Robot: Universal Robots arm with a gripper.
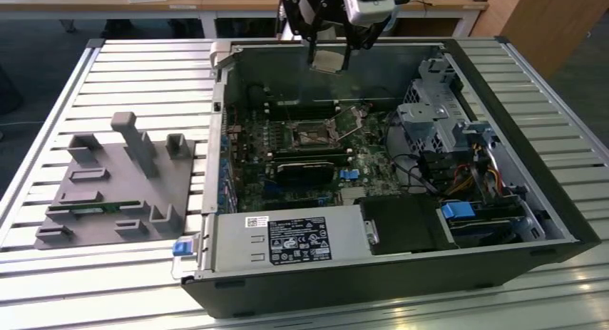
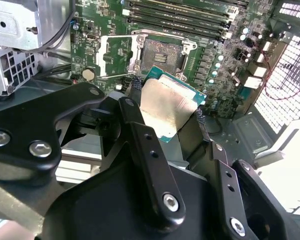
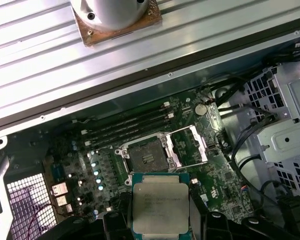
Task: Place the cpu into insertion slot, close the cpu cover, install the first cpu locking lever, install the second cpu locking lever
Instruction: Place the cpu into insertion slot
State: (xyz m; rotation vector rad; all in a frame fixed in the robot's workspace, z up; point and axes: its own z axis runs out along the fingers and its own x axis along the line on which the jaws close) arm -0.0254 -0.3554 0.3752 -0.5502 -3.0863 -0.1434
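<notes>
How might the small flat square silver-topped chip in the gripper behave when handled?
Probably stiff: the small flat square silver-topped chip sits unbent in the gripper. Likely light, being thin. Gripped only at its edges, it might slip.

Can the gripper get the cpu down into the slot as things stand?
Probably yes. The gripper, shut on the cpu, hangs above the open case; the cover is swung open beside the slot, which lies bare with nothing over it.

cpu (image 3: 160, 202): flat square, dull silver top, green edge; tilted, in the air, apart from the board.
insertion slot (image 3: 146, 159): dark square socket, thin metal rim, uncovered, nothing seated.
cpu cover (image 3: 181, 131): silvery windowed frame, swung open, just beside the slot.
</notes>
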